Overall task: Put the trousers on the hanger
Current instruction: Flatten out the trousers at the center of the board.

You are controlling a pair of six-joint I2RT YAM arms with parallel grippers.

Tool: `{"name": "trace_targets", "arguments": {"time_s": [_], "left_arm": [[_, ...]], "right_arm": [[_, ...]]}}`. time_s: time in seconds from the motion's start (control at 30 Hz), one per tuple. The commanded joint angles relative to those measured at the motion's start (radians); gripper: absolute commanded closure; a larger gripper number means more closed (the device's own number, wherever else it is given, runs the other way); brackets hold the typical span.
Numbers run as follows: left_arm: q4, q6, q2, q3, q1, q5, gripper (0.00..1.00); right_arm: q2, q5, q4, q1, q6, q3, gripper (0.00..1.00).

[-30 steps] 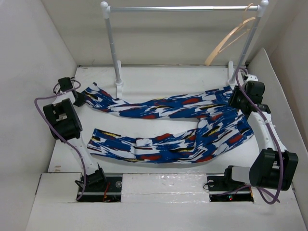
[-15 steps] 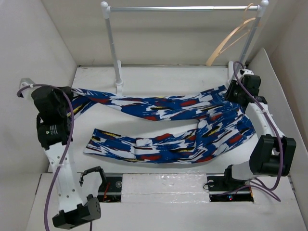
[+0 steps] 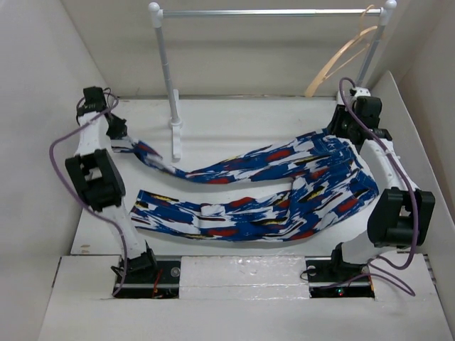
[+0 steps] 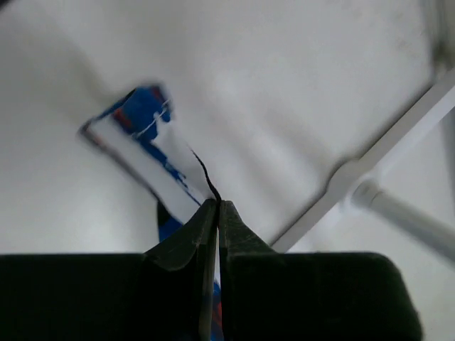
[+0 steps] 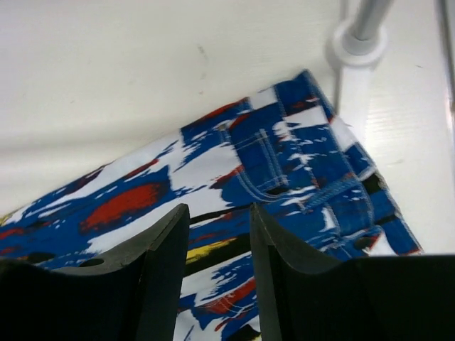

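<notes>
A white worktop (image 3: 249, 121) is enclosed by plain white walls (image 3: 43, 85) at the left, right and back. A rail rack (image 3: 270, 12) on white posts is stood along the far edge, and the hanger (image 3: 334, 60) is hung at the rail's right end. The trousers (image 3: 256, 188) are laid across the worktop in a sideways U, waist to the right. One leg's end is pinched between the closed jaws of the left arm (image 3: 92, 177) at the far left. The jaws of the right arm (image 3: 384, 163) are held spread just above the waistband, beside the right post's base.
</notes>
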Motion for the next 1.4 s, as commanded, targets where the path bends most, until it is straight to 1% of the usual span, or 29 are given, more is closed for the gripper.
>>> {"name": "trace_targets", "arguments": {"time_s": [0.0, 0.03, 0.07, 0.1, 0.13, 0.17, 0.2, 0.23, 0.3, 0.33, 0.37, 0.4, 0.43, 0.47, 0.5, 0.53, 0.57, 0.6, 0.7, 0.73, 0.77, 0.83, 0.97, 1.07, 1.13, 1.17, 1.2, 1.3, 1.37], "left_arm": [[-0.021, 0.046, 0.189, 0.375, -0.004, 0.051, 1.0], [-0.088, 0.054, 0.337, 0.481, -0.004, 0.068, 1.0], [-0.108, 0.066, 0.395, 0.648, -0.013, 0.129, 0.88], [-0.121, 0.069, 0.435, 0.672, -0.004, 0.164, 0.63], [-0.051, 0.062, 0.42, 0.636, -0.004, 0.198, 0.49], [-0.014, 0.063, 0.4, 0.531, -0.004, 0.242, 0.37], [0.041, 0.08, 0.384, 0.489, -0.004, 0.253, 0.22], [0.049, 0.092, 0.347, 0.456, -0.004, 0.252, 0.19], [0.086, 0.126, 0.278, 0.359, -0.004, 0.165, 0.13], [0.086, 0.131, 0.24, 0.358, -0.004, 0.164, 0.13], [0.112, 0.128, 0.2, 0.255, -0.004, 0.117, 0.13], [0.196, 0.12, 0.152, 0.191, 0.01, 0.097, 0.17], [0.244, 0.087, 0.052, 0.11, 0.037, 0.077, 0.19], [0.288, 0.065, 0.008, -0.044, 0.05, 0.059, 0.23], [0.375, 0.05, -0.035, -0.114, 0.062, 0.063, 0.35], [0.408, 0.042, -0.096, -0.177, 0.074, 0.074, 0.39], [0.421, 0.028, -0.104, -0.256, 0.086, 0.089, 0.4], [0.424, 0.028, -0.101, -0.275, 0.087, 0.1, 0.38], [0.384, 0.028, -0.032, -0.26, 0.097, 0.137, 0.37], [0.395, 0.027, 0.009, -0.254, 0.097, 0.163, 0.37], [0.401, 0.025, 0.03, -0.237, 0.097, 0.21, 0.37], [0.379, 0.023, 0.101, -0.188, 0.088, 0.217, 0.37], [0.333, 0.036, 0.195, -0.125, 0.053, 0.183, 0.38], [0.356, 0.014, 0.228, -0.145, 0.053, 0.198, 0.43], [0.378, -0.003, 0.239, -0.136, 0.053, 0.186, 0.82], [0.378, -0.007, 0.239, -0.133, 0.053, 0.187, 0.82], [0.364, -0.009, 0.254, -0.118, 0.053, 0.184, 0.93], [0.304, 0.013, 0.288, -0.047, 0.053, 0.181, 1.0], [0.275, 0.034, 0.311, -0.01, 0.053, 0.166, 1.0]], "right_arm": [[-0.027, -0.008, 0.031, 0.103, -0.043, 0.001, 0.55], [-0.036, 0.021, 0.023, 0.135, -0.062, -0.007, 0.54], [-0.061, 0.027, 0.014, 0.19, -0.069, -0.016, 0.54], [-0.071, 0.028, -0.006, 0.212, -0.074, -0.034, 0.53], [-0.084, 0.014, -0.011, 0.235, -0.076, -0.048, 0.5], [-0.114, 0.006, -0.011, 0.281, -0.079, -0.067, 0.49], [-0.13, 0.015, -0.018, 0.305, -0.082, -0.08, 0.48], [-0.148, 0.018, -0.021, 0.327, -0.08, -0.112, 0.44], [-0.206, 0.02, -0.023, 0.4, -0.08, -0.148, 0.39], [-0.207, 0.02, -0.023, 0.401, -0.082, -0.148, 0.39], [-0.219, 0.024, -0.024, 0.414, -0.082, -0.163, 0.39], [-0.24, 0.032, -0.029, 0.434, -0.082, -0.17, 0.4], [-0.249, 0.037, -0.031, 0.435, -0.088, -0.174, 0.45], [-0.263, 0.038, -0.034, 0.448, -0.091, -0.182, 0.52], [-0.274, 0.037, -0.031, 0.448, -0.094, -0.188, 0.62], [-0.294, 0.037, -0.032, 0.462, -0.099, -0.193, 0.74], [-0.306, 0.038, -0.035, 0.473, -0.099, -0.199, 0.76], [-0.314, 0.038, -0.044, 0.473, -0.097, -0.211, 0.76], [-0.344, 0.04, -0.096, 0.473, -0.13, -0.222, 0.73], [-0.355, 0.046, -0.104, 0.473, -0.143, -0.228, 0.65], [-0.375, 0.057, -0.107, 0.462, -0.146, -0.24, 0.61], [-0.391, 0.038, -0.116, 0.422, -0.151, -0.268, 0.55], [-0.412, -0.028, -0.149, 0.341, -0.149, -0.272, 0.51], [-0.441, -0.034, -0.155, 0.318, -0.149, -0.275, 0.49], [-0.456, -0.035, -0.173, 0.289, -0.143, -0.278, 0.49], [-0.457, -0.035, -0.173, 0.289, -0.143, -0.282, 0.49], [-0.466, -0.035, -0.178, 0.289, -0.142, -0.286, 0.49], [-0.473, -0.032, -0.185, 0.243, -0.125, -0.301, 0.48], [-0.472, -0.046, -0.181, 0.198, -0.114, -0.311, 0.43]]}}
